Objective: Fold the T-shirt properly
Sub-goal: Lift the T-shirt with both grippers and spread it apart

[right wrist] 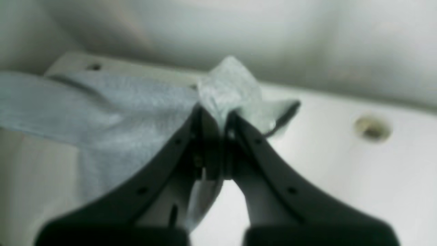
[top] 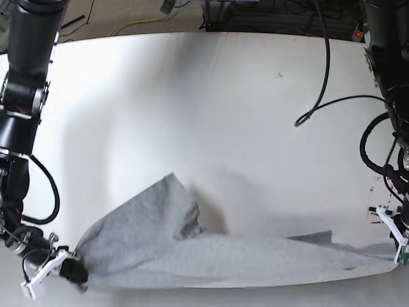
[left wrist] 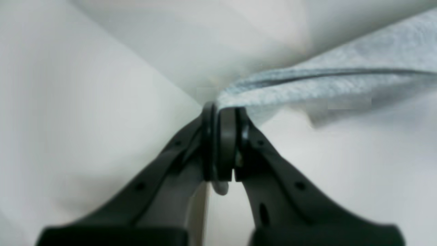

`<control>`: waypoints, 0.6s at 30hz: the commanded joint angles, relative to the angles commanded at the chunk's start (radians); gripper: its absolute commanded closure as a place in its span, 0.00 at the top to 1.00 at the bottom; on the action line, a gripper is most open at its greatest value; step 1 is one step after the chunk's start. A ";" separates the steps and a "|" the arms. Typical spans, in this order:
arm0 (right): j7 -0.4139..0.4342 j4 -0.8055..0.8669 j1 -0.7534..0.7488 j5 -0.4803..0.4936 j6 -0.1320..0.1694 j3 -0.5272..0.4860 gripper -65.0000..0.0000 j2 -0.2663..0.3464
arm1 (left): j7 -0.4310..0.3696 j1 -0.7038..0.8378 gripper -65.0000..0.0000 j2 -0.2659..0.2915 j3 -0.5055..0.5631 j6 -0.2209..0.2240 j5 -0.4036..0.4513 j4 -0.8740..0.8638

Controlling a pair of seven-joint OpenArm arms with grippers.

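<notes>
Two grippers, one grey shirt stretched between them

Between my two grippers hangs the T-shirt (top: 211,256), a heather-grey knit cloth with a soft, slightly fuzzy surface. It lies along the near edge of the white table (top: 211,102), pulled into a long low band. One part of it rises as a pointed flap toward the middle of the table, with a darker fold beside it.

My right gripper (right wrist: 213,118) is closed on one end of the cloth. In the right wrist view the black fingers (right wrist: 177,147) meet at the tips, and a small crumpled tuft of grey fabric stands up above them. The rest of the shirt runs away to the left in that view, smooth and flat. In the base view this gripper (top: 64,265) sits at the lower left corner.

My left gripper (left wrist: 223,112) is also clamped on the shirt. The left wrist view shows the dark round pads (left wrist: 227,143) pressed together, with a thin hem of cloth going out to the right and a dark seam line along it. In the base view this end (top: 393,252) is at the lower right edge, partly cut off by the frame.

Only the base view shows the whole shape of the shirt and the black cables (top: 323,96) over the table. Only the wrist views show the grip itself; both are blurred.
</notes>
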 joint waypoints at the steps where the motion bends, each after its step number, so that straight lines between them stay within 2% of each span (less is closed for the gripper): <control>1: 0.000 0.000 -0.071 0.012 0.000 0.038 0.00 0.000 | -0.017 0.057 0.00 0.021 -0.032 -0.002 0.000 0.000; 3: -0.002 0.005 -0.192 0.020 0.000 0.089 0.00 -0.011 | -0.049 0.163 0.00 0.051 -0.084 -0.002 0.000 0.000; 9: -0.046 0.097 -0.437 0.020 0.000 0.206 0.00 -0.081 | -0.140 0.419 0.00 0.063 -0.150 -0.002 0.000 0.000; 11: -0.049 0.121 -0.508 0.020 0.000 0.229 0.00 -0.100 | -0.167 0.485 0.00 0.087 -0.163 -0.002 0.000 -0.002; 18: -0.049 0.218 -0.718 0.020 0.000 0.290 0.00 -0.152 | -0.183 0.651 0.00 0.155 -0.212 -0.003 0.000 -0.002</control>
